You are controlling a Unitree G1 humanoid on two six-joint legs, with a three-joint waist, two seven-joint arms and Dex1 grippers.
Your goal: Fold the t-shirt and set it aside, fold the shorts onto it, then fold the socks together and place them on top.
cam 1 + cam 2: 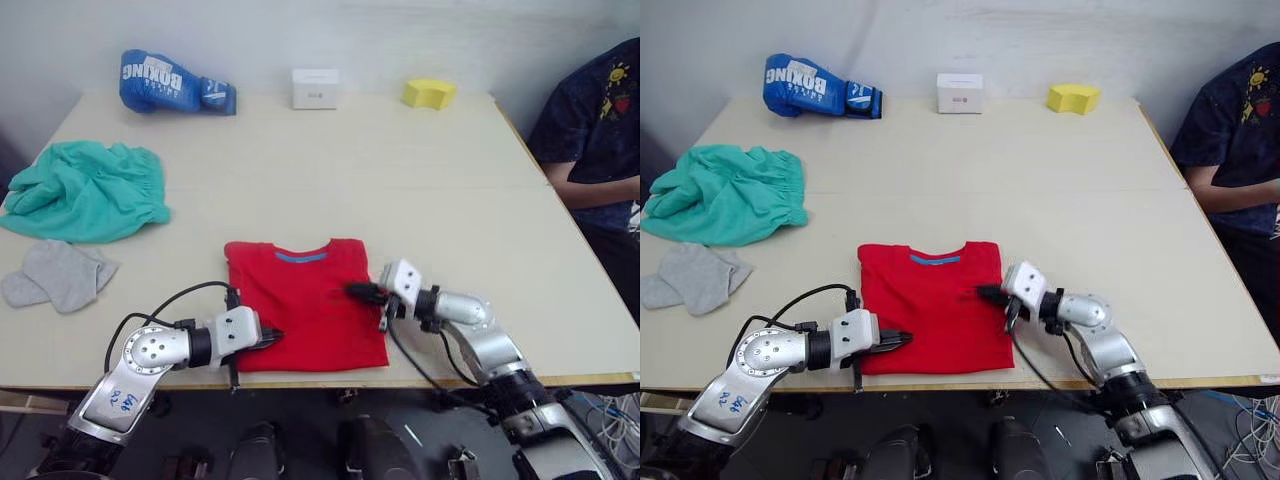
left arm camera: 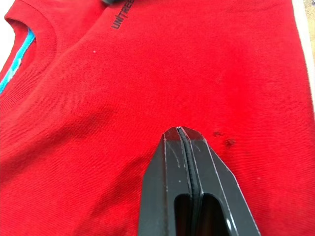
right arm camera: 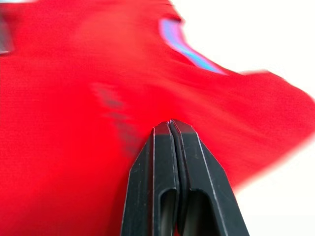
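Note:
The red t-shirt (image 1: 305,300) lies flat near the table's front edge, folded into a rectangle with its blue collar band facing the far side. My left gripper (image 1: 272,337) is shut, its tips resting over the shirt's front left part, and the left wrist view shows no fabric between its fingers (image 2: 172,157). My right gripper (image 1: 355,291) is also shut, pointing in over the shirt's right edge with nothing pinched. The teal shorts (image 1: 85,190) lie bunched at the far left. The grey socks (image 1: 60,275) lie just in front of them.
A blue boxing glove (image 1: 175,83), a white box (image 1: 315,88) and a yellow block (image 1: 428,93) stand along the table's back edge. A person in a dark shirt (image 1: 595,130) sits at the table's right side. The front table edge (image 1: 420,380) runs just below the shirt.

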